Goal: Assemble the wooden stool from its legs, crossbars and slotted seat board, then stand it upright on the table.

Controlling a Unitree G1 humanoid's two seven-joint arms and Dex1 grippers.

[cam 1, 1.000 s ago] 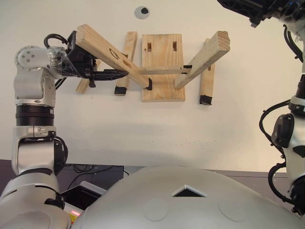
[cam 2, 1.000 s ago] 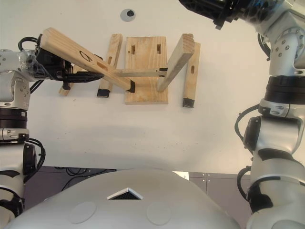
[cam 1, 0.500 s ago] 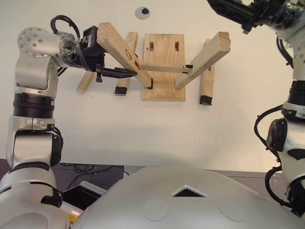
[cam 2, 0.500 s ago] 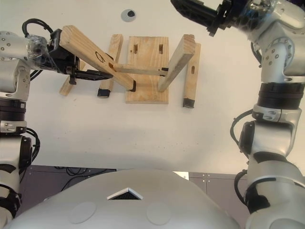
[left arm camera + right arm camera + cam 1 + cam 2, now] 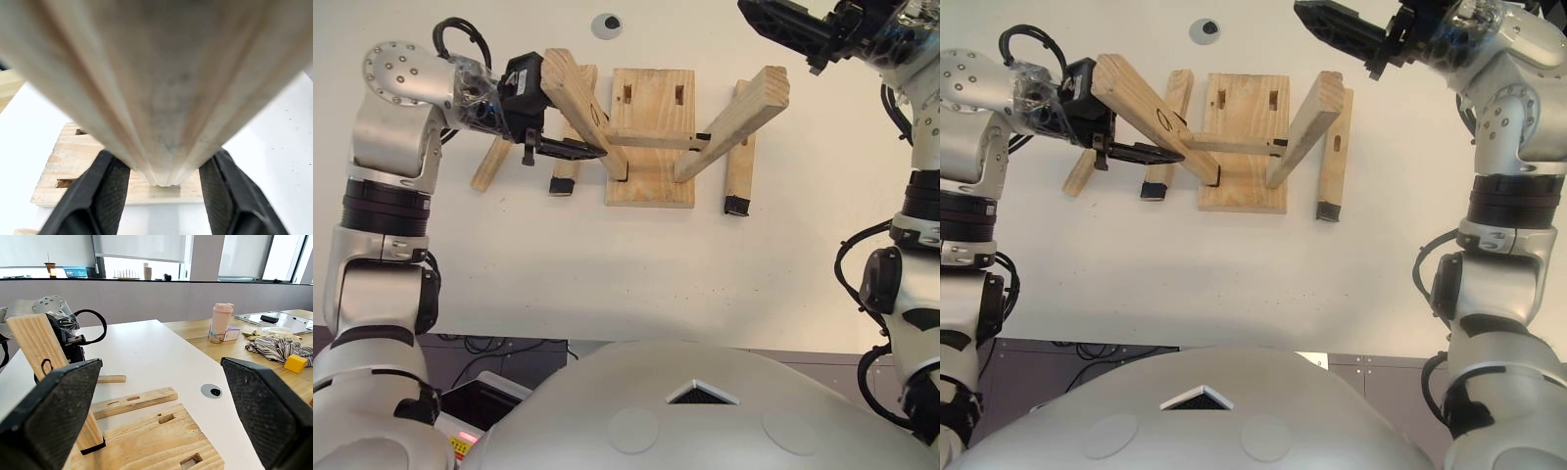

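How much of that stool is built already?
Done: a crossbar joins the held leg to a second leg. In hand: the left pincer grips that leg; the right pincer is open. Left: the left loose leg, the right loose leg and a loose bar lie on the table; the seat board shows empty slots.

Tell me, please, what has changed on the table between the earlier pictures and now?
The left end effector, shut on a stool leg, swung toward the seat board, tipping that leg steeper while its lower end stayed put. The right end effector, open, barely moved, staying at the far right away from the parts. The seat board, crossbar, other propped leg and loose legs stayed as they were.
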